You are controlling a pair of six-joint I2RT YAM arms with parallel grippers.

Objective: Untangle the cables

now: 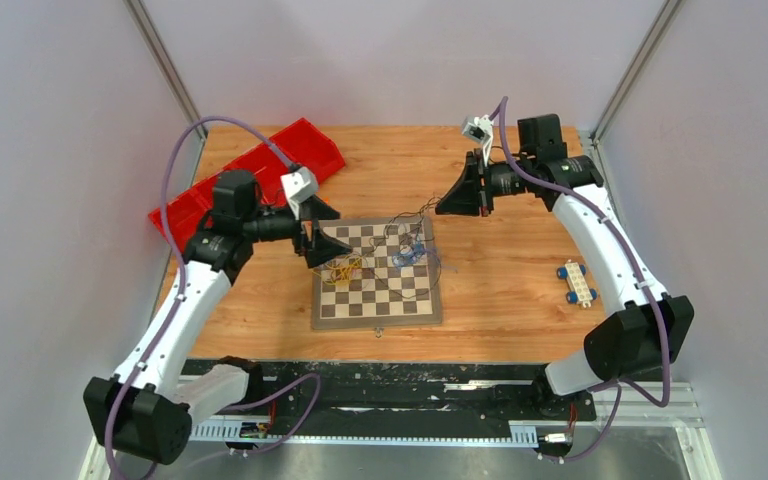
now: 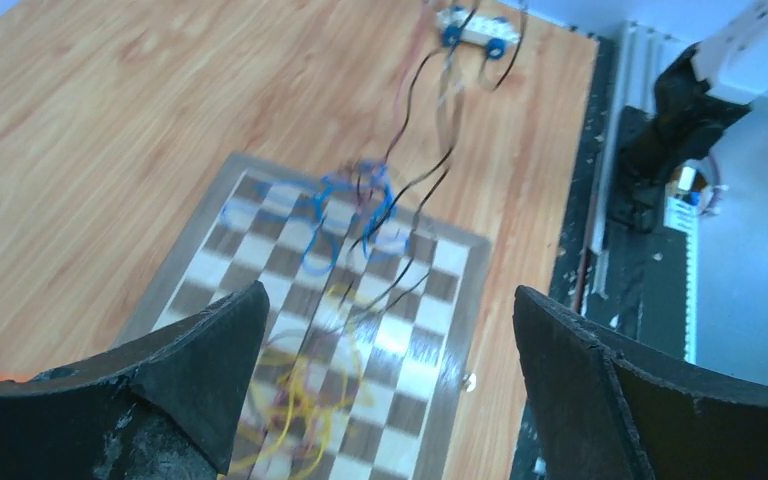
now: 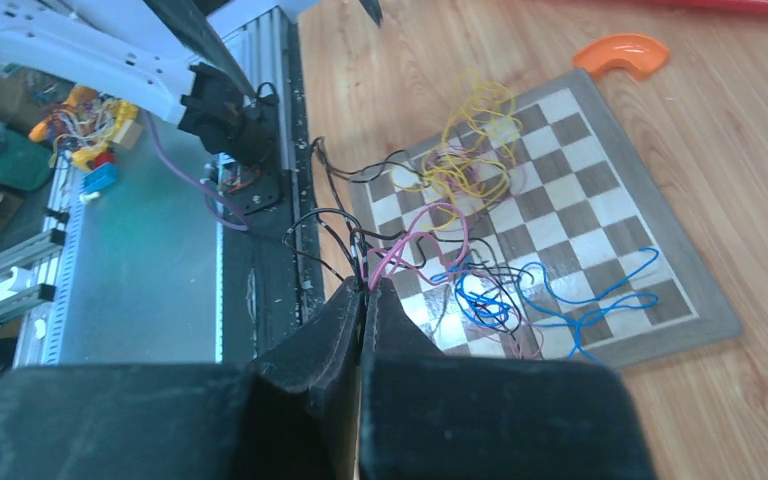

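Observation:
The cables lie tangled on the chessboard [image 1: 380, 300]: a yellow bundle [image 1: 343, 268] on the left, blue loops [image 1: 407, 255] on the right, and black strands [image 1: 415, 215] rising toward the right arm. My left gripper [image 1: 344, 233] hangs open well above the yellow bundle [image 2: 295, 405], with nothing between its fingers [image 2: 388, 295]. My right gripper [image 3: 365, 285] is shut on pink [image 3: 405, 240] and black strands, holding them up off the board's far right corner [image 1: 438, 208]. Blue loops [image 3: 560, 300] and yellow loops [image 3: 470, 150] rest on the squares below.
A red bin [image 1: 250, 180] sits at the back left behind the left arm. A white block with blue wheels [image 1: 576, 283] lies on the wood at the right. An orange curved piece [image 3: 620, 52] lies beside the board. Grey walls enclose the table.

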